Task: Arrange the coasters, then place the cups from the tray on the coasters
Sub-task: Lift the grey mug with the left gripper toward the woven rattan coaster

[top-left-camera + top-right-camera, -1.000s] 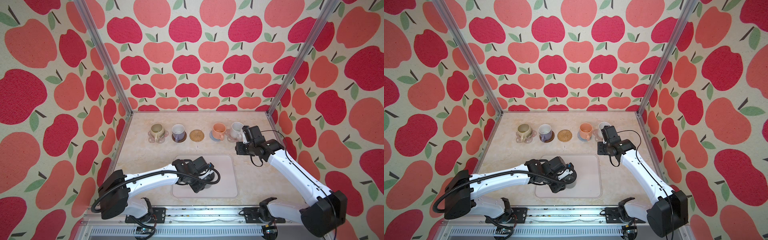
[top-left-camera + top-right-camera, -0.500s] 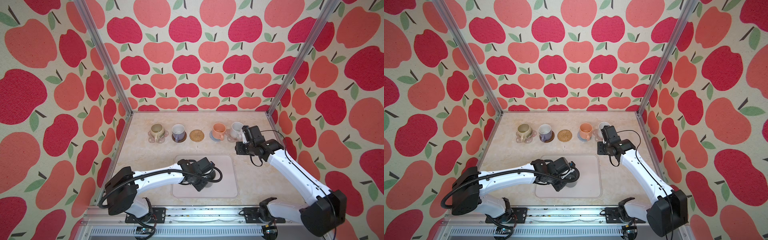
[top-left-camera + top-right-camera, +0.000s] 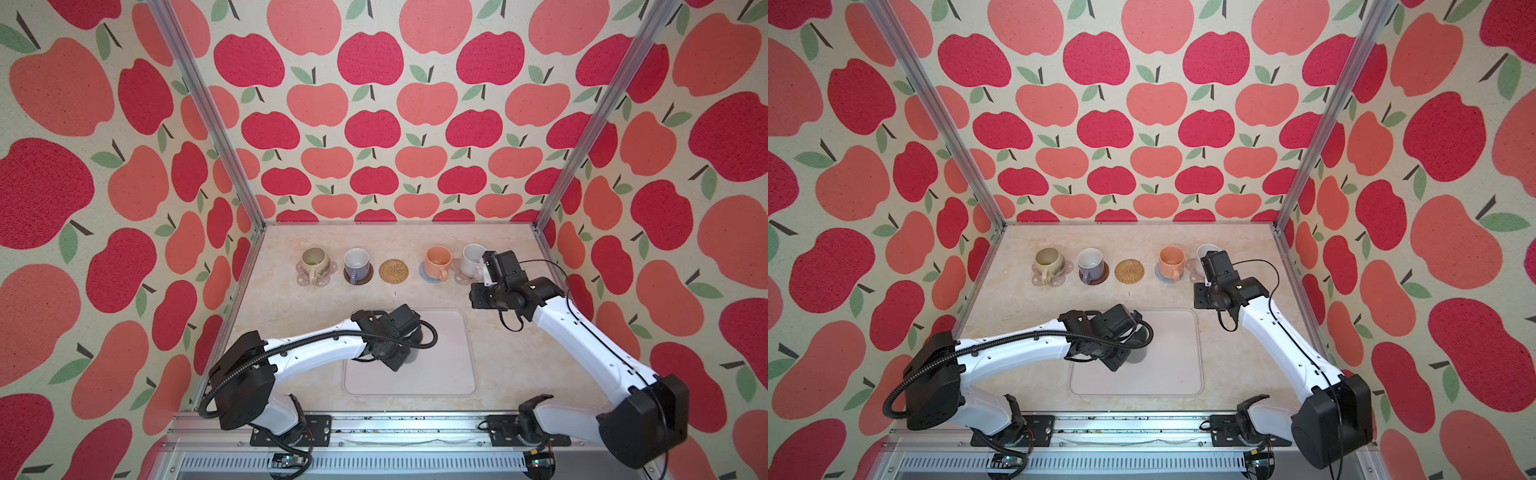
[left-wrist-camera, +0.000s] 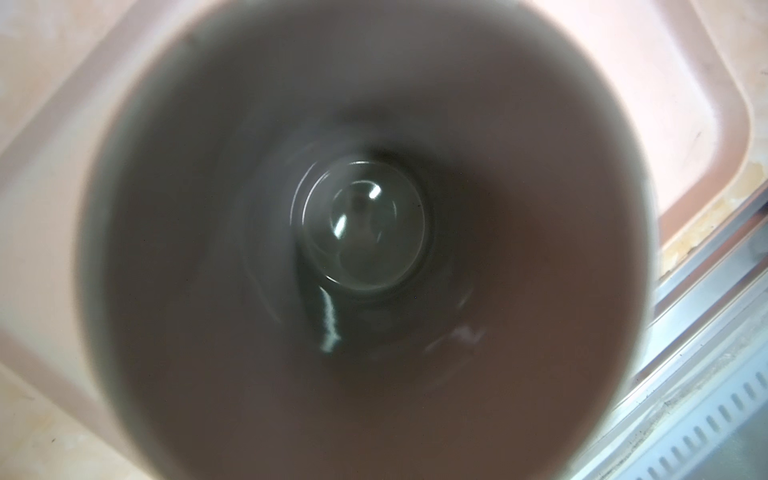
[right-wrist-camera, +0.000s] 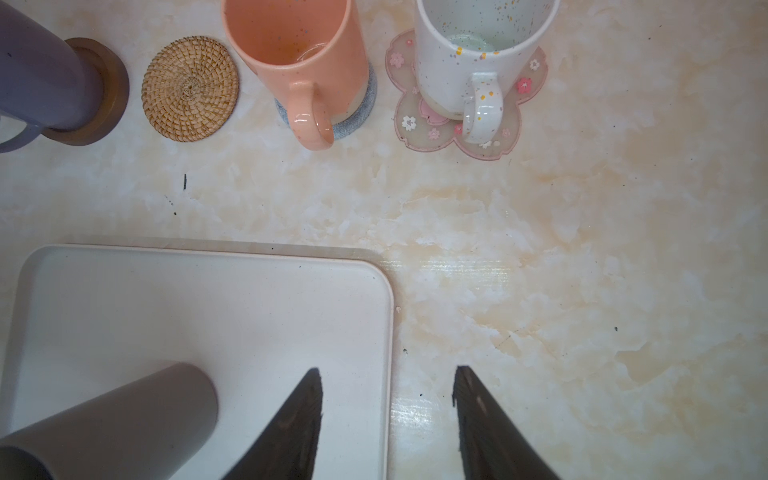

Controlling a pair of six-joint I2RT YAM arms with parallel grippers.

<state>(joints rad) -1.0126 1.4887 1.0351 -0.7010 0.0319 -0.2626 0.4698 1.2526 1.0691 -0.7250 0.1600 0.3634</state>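
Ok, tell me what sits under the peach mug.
A grey-blue knitted coaster lies under the peach mug; only its edge shows around the mug's base. Its middle is covered, so anything else beneath cannot be seen.

1. Left arm (image 3: 316, 353): white shells dotted with small dark screw holes; black joint housings.
2. Corrugated conduit (image 3: 435, 336): ribbed black hose running outside the left arm.
3. Right arm (image 3: 582, 345): matching white shells and black joints; small white mark (image 3: 1238, 286) on the wrist block.
4. Thin cable (image 3: 540, 261): slim, black, looped.
5. Right gripper (image 5: 386, 370): two dark, tapered fingers (image 5: 291, 424).
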